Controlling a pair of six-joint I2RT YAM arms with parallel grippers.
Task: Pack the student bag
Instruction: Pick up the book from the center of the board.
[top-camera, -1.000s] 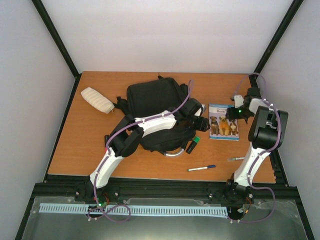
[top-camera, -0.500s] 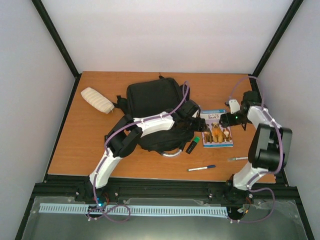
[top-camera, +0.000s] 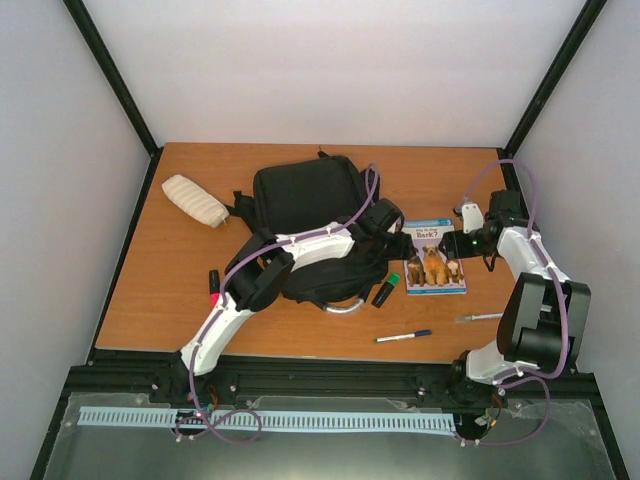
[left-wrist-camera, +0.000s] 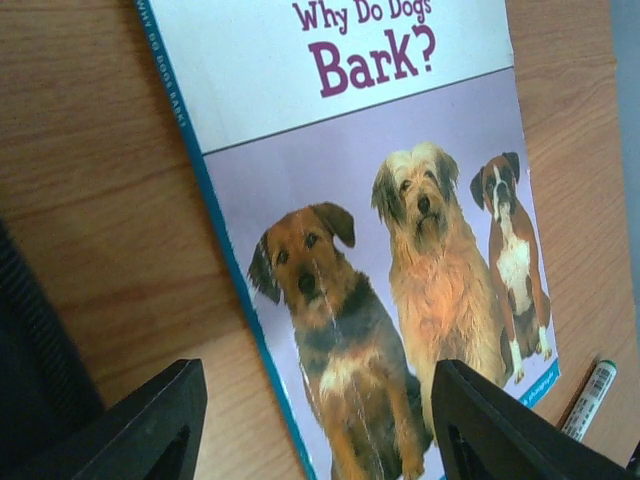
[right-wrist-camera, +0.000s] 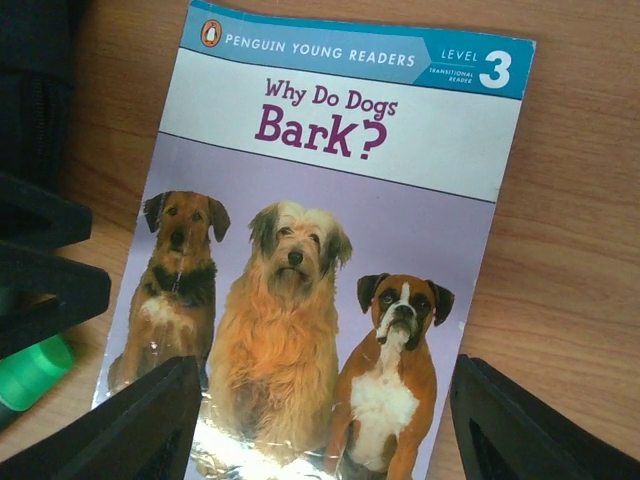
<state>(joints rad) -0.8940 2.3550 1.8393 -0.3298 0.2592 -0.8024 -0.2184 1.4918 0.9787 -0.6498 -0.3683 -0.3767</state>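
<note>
- Left gripper (left-wrist-camera: 318, 400) hangs wide open and empty over the dog book (left-wrist-camera: 400, 250); right gripper (right-wrist-camera: 325, 400) likewise, jaws spread, holding nothing.
- Blue pen (top-camera: 403, 337) lies by the near edge.
- Black student bag (top-camera: 300, 195) lies mid-counter, just left of the book.
- Cream pouch (top-camera: 196, 200) sits toward the far-left corner.

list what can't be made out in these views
- Top view: large black fabric backpack, near half under the left arm; opening unseen.
- Left wrist view: thin paperback dog book, top cut by the frame edge.
- Right wrist view: green-capped marker, mostly cut off at the left edge.
</note>
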